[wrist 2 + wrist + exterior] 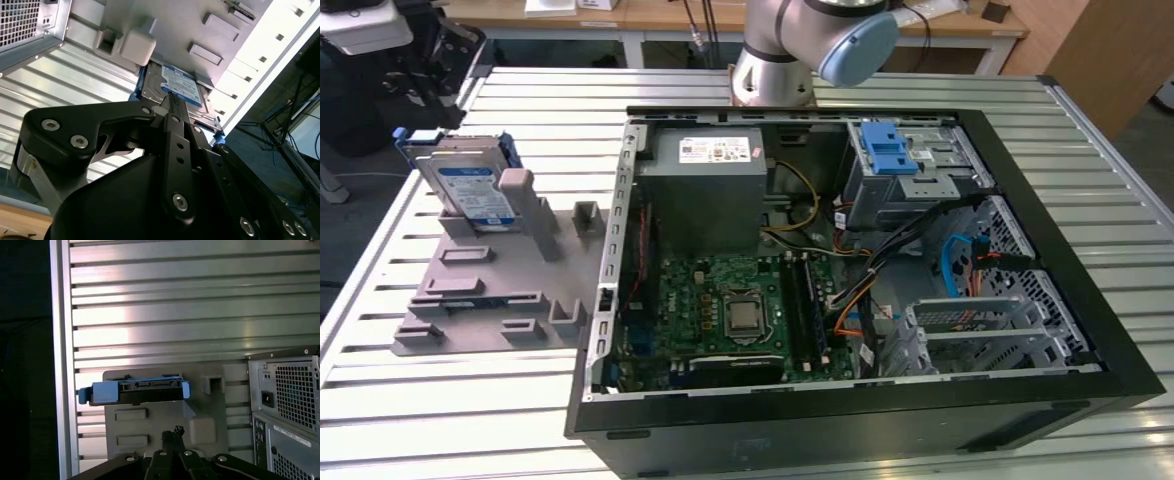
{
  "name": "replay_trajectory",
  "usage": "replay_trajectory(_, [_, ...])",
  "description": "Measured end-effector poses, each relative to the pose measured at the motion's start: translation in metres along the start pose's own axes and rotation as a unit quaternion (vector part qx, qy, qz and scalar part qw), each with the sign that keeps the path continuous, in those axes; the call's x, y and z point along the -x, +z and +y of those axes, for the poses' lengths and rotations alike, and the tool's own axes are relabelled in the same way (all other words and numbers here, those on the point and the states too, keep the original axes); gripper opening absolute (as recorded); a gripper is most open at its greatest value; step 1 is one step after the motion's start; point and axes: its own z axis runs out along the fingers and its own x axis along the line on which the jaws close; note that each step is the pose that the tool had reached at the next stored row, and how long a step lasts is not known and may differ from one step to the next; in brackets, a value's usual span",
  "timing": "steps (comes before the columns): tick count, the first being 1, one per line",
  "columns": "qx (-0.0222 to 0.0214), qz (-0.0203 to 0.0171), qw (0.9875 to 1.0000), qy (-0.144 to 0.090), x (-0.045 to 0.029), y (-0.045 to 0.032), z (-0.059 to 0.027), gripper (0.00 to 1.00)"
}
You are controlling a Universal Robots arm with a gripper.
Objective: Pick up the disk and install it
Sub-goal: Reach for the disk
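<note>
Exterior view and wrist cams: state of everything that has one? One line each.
disk: standing on edge in the grey holder, not gripped, not installed
gripper: near the disk, apart from it
computer case: lying on its side, side panel off, inside exposed
</note>
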Motion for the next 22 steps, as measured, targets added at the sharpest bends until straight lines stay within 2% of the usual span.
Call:
replay_trajectory(4, [0.0000, 0.0000, 1.0000, 0.000, -0.0110, 0.0007, 0.0013, 0.11])
replay_trajectory(7, [0.0000, 0.0004, 1.0000, 0.000, -0.0160, 0.0012, 0.0046, 0.11])
replay_trajectory(13, [0.0000, 0.0004, 1.0000, 0.000, -0.0395, 0.0029, 0.0111, 0.11])
replay_trajectory(17, [0.0000, 0.0004, 1.0000, 0.000, -0.0527, 0.0045, 0.0205, 0.11])
replay_trajectory(20, [-0.0001, 0.0005, 1.0000, 0.000, -0.0596, 0.0060, 0.0265, 0.11])
replay_trajectory(22, [-0.0001, 0.0009, 1.0000, 0.000, -0.0612, 0.0066, 0.0286, 0.11])
